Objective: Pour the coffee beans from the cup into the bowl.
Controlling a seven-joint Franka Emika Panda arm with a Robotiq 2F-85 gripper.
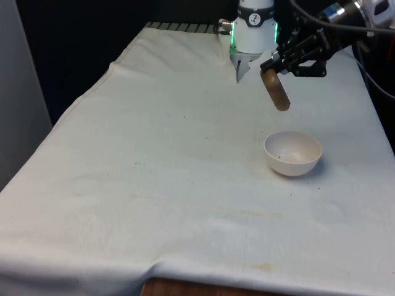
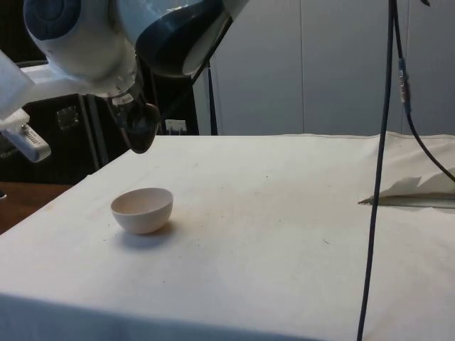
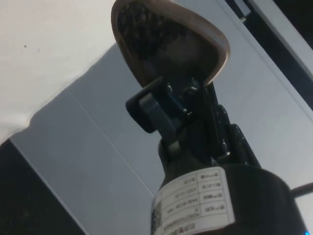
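A brown cup (image 1: 275, 90) hangs tilted in the air, mouth turned sideways and down, above and behind the white bowl (image 1: 293, 153). My gripper (image 1: 271, 65) is shut on the cup's rim. In the wrist view dark coffee beans (image 3: 146, 29) lie inside the cup (image 3: 171, 44), with one finger (image 3: 149, 110) pressed on its edge. From the side, the cup (image 2: 142, 126) hovers just above the bowl (image 2: 142, 209), which stands on the cloth near the front view's right. A few specks lie inside the bowl.
The white cloth (image 1: 154, 166) covers the table, with a fold near the robot's base (image 1: 237, 68). A black cable (image 2: 380, 163) hangs down in the side view. The table's edge runs close to the bowl on the front view's right.
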